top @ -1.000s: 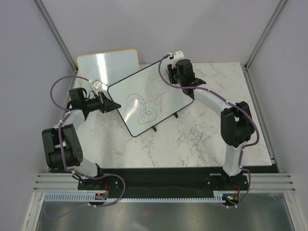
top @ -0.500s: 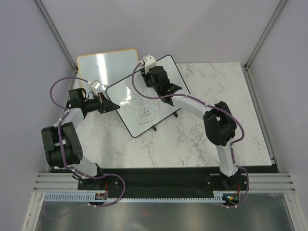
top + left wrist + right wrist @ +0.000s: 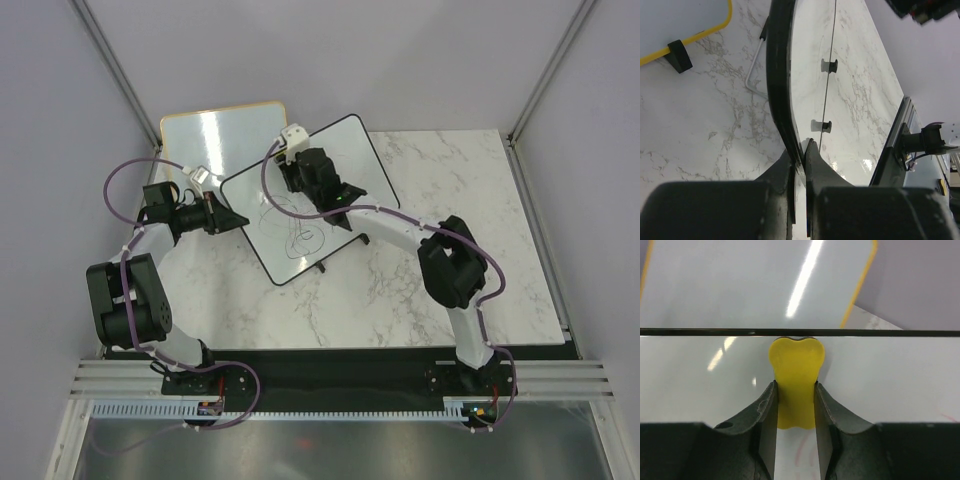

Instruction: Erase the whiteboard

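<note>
The black-framed whiteboard [image 3: 300, 215] lies tilted on the marble table, with dark scribbles in its middle and faint red marks. My left gripper [image 3: 232, 219] is shut on the board's left edge; in the left wrist view its fingers [image 3: 799, 162] pinch the black frame [image 3: 777, 75]. My right gripper [image 3: 318, 195] is over the board's upper part, shut on a yellow eraser [image 3: 796, 380] that presses on the white surface [image 3: 900, 375] near the board's far edge. Faint red strokes show below the eraser.
A smaller orange-framed whiteboard [image 3: 220, 135] lies at the back left, partly under the black-framed one; it also shows in the right wrist view [image 3: 740, 285]. Grey walls and posts stand around the table. Bare marble [image 3: 460, 190] lies to the right.
My right arm has swept left across the board from its upper right corner to its upper middle. Red marks at the upper right have faded. The left gripper has not moved.
</note>
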